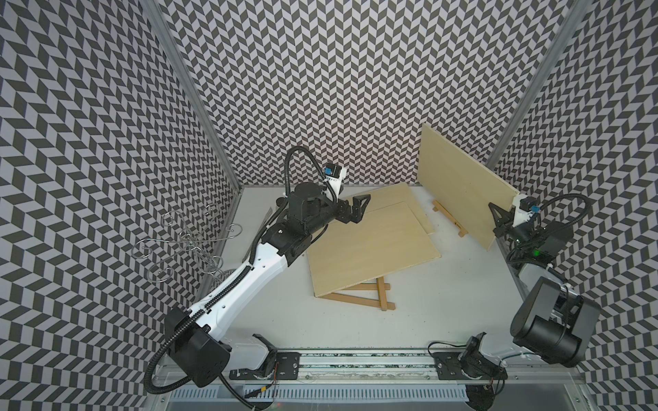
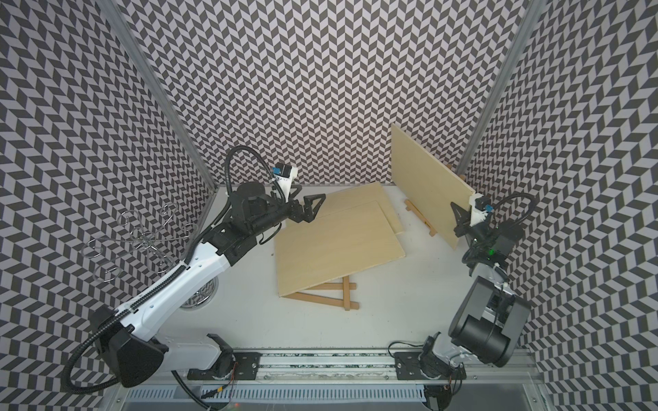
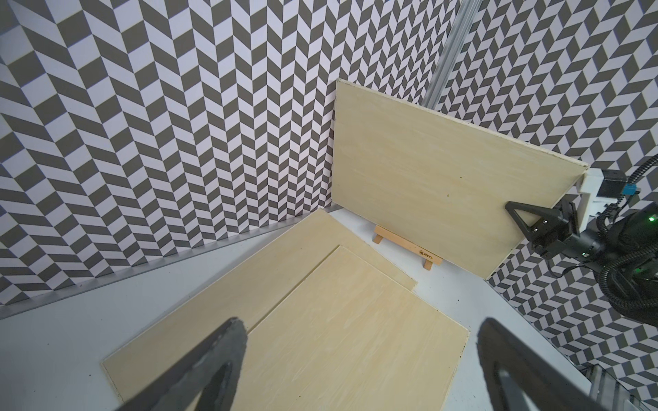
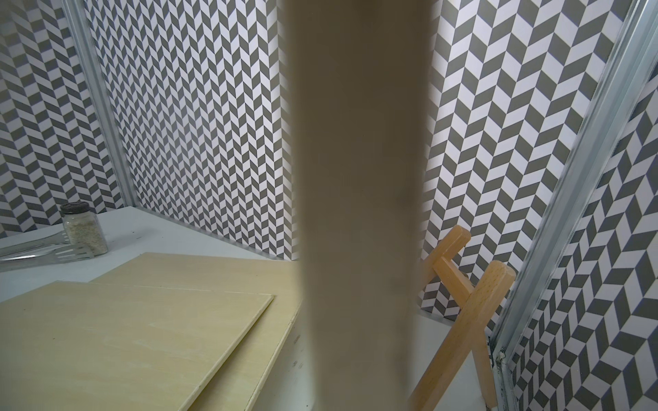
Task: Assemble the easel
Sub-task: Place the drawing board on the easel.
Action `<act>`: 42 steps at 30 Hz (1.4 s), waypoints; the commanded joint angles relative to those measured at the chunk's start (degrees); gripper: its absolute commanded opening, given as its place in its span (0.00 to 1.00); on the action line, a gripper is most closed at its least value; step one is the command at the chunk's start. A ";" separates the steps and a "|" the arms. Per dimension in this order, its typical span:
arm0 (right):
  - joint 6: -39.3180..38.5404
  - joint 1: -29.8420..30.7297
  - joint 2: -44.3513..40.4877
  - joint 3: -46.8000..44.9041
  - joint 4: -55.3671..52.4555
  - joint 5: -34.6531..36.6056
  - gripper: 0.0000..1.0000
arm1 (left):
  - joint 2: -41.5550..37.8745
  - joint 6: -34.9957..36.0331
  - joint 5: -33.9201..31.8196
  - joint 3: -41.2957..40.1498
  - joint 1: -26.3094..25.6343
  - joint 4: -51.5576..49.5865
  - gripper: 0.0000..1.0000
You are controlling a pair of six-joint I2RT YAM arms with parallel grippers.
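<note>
Upright board (image 4: 359,199): edge pinched by right gripper (image 1: 500,219)
Left gripper (image 1: 360,209): fingers wide, empty, over flat boards (image 1: 370,245)
Easel frame (image 1: 366,300): partly under flat boards

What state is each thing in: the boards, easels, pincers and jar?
Left pincer: open, empty.
Right pincer: shut on upright board.
Upright board: standing on edge, before standing easel.
Standing easel: erected, upright.
Top flat board: propped on lying easel.
Lying easel: flat on table.
Bottom board: flat on table.
Jar: upright, lidded.

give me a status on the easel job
Left gripper open over flat boards. Right gripper shut on upright board at the standing easel. Second easel frame partly under flat boards.
</note>
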 commanded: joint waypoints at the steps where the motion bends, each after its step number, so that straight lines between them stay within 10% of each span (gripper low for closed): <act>1: -5.24 -2.09 3.52 1.27 -10.79 0.95 0.00 | 1.01 0.54 0.17 2.92 0.07 -0.37 0.99; 22: -6.18 -4.69 14.49 9.04 -16.84 -7.02 0.14 | 5.54 -0.48 1.34 6.86 -0.10 -0.82 0.99; 42: 4.57 -4.93 12.84 15.24 -29.78 -3.72 0.02 | -1.01 -0.06 1.67 1.77 -0.06 -0.36 0.99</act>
